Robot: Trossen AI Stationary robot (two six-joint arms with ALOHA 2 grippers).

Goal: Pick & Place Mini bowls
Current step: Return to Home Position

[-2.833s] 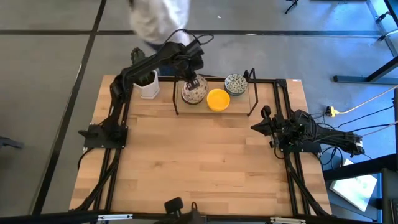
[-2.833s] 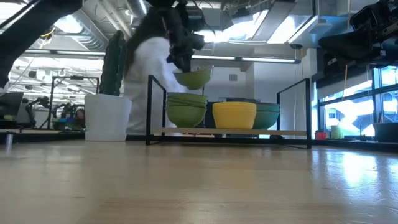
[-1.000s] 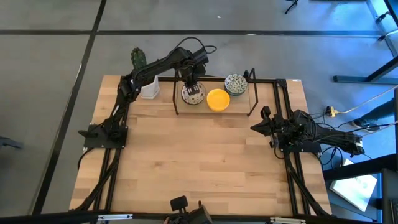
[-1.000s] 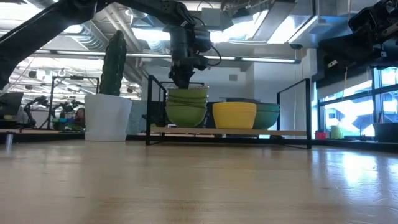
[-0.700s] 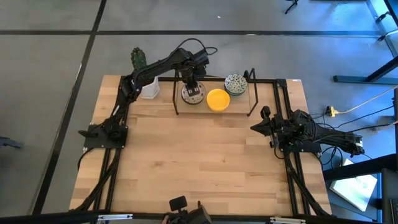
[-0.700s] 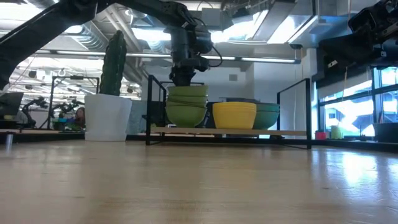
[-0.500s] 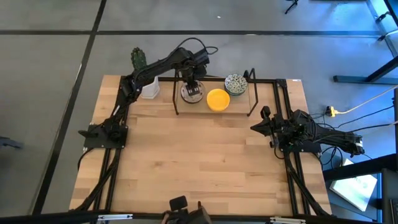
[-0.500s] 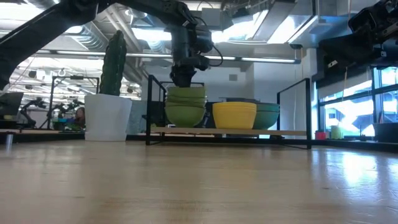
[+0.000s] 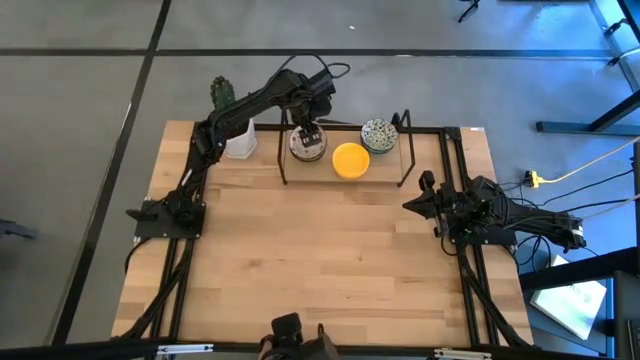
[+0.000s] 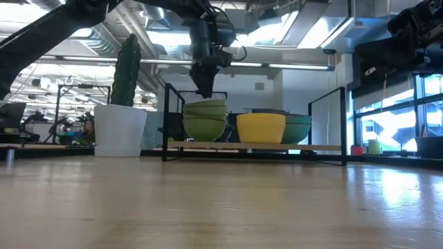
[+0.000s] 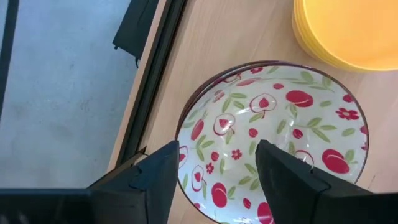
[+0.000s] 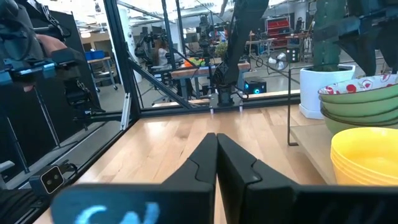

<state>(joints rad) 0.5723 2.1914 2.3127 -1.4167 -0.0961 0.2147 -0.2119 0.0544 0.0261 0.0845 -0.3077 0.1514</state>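
Observation:
Three stacks of mini bowls stand in a black wire rack (image 9: 404,150) at the table's far edge: red-floral white bowls (image 9: 307,145), yellow ones (image 9: 350,160) and a green-blue patterned one (image 9: 379,134). My left gripper (image 10: 205,91) hangs open just above the floral stack (image 10: 205,117), pointing down, its fingers (image 11: 158,180) over the top bowl (image 11: 273,137) without touching it. That bowl rests nested in the bowls under it. My right gripper (image 9: 412,203) waits shut at the table's right side, holding nothing.
A white square pot (image 9: 238,140) with a cactus (image 10: 126,69) stands left of the rack. The rack's upright black posts (image 10: 167,121) flank the bowls. The wooden table in front of the rack (image 9: 320,260) is bare.
My left gripper has moved down toward the floral stack and opened, still pointing down. The top floral bowl has come down and now rests nested on the stack.

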